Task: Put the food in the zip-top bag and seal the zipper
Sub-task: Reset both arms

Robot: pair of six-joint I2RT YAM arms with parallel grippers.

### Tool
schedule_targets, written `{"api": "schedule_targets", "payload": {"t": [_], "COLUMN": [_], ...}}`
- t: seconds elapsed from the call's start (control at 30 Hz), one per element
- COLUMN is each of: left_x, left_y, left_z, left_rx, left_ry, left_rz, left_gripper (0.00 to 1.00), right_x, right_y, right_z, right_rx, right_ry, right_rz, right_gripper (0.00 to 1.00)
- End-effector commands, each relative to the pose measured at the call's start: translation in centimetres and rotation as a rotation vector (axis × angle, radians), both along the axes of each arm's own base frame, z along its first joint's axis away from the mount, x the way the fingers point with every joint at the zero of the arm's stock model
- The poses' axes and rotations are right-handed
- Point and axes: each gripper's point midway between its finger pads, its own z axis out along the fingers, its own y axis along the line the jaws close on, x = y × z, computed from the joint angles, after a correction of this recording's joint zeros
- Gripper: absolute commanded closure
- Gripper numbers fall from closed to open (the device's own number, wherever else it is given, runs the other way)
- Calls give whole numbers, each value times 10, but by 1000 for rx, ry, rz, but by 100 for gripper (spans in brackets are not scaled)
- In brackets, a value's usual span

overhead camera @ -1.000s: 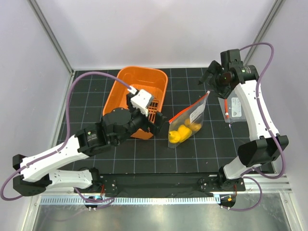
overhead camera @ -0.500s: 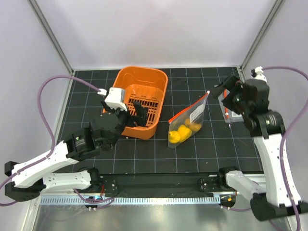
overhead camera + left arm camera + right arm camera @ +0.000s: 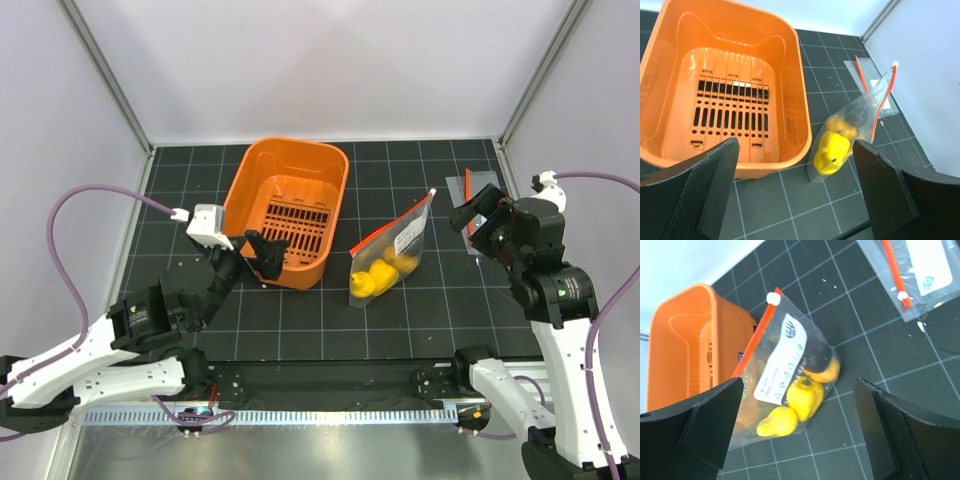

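Observation:
The zip-top bag (image 3: 398,245) lies on the black mat right of the basket, with the food (image 3: 375,280) inside it: yellow and orange toys (image 3: 802,395) and a dark brown round one (image 3: 816,356). The zipper (image 3: 392,224) runs along its left edge, with the white slider (image 3: 432,192) at the far end. The bag also shows in the left wrist view (image 3: 860,112) and the right wrist view (image 3: 785,340). My left gripper (image 3: 265,254) is open and empty by the basket's near rim. My right gripper (image 3: 472,208) is open and empty, right of the bag.
An empty orange slotted basket (image 3: 245,190) stands left of the bag. A second clear pouch (image 3: 912,270) with a red strip and white label lies at the far right, partly under my right gripper. The enclosure walls stand close on both sides.
Both arms have drawn back from the bag: the left toward the near left, the right down from the far right corner toward the near side. The bag has not moved.

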Motion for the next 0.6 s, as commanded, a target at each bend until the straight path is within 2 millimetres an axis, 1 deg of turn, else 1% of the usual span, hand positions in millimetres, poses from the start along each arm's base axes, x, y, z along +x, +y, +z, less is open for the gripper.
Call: {"api": "schedule_targets", "payload": {"t": [0.0,0.1,0.13,0.17,0.2,0.23,0.33,0.4,0.57], "left_x": [0,-4,-5,-6,-7,-7,-8,-9,-8], "left_y": [11,16,18,20,24,26,31,29,28], "left_z": [1,-7,-13,-16,-15,-20,-23,-25,-28], "left_rx": [-77,-92,-97,-99,-119,-125,-149,-154,-144], "left_ry": [17,51,67,71,68,71,74,81,86], "left_rz": [52,55,60,62,67,83,94,87,86], "left_gripper": [0,0,0,0,0,0,0,0,0], "right_x": [-11,-25,-33,-38,-41,-47,-54,-60,-66], "right_y": [-12,-22,-29,-31,-33,-34,-36,-37,-39], "right_z": [4,-6,-15,-18,-27,-29,-41,-51,-60], "right_rx": [-44,-49,-65,-67,-74,-75,-73,-78,-72], "right_ry": [-9,25,42,42,61,59,92,125,129], "right_rz": [-41,-96,-124,-132,-140,-141,-154,-161,-174], "right_gripper": [0,1,1,1,0,0,0,0,0]}}
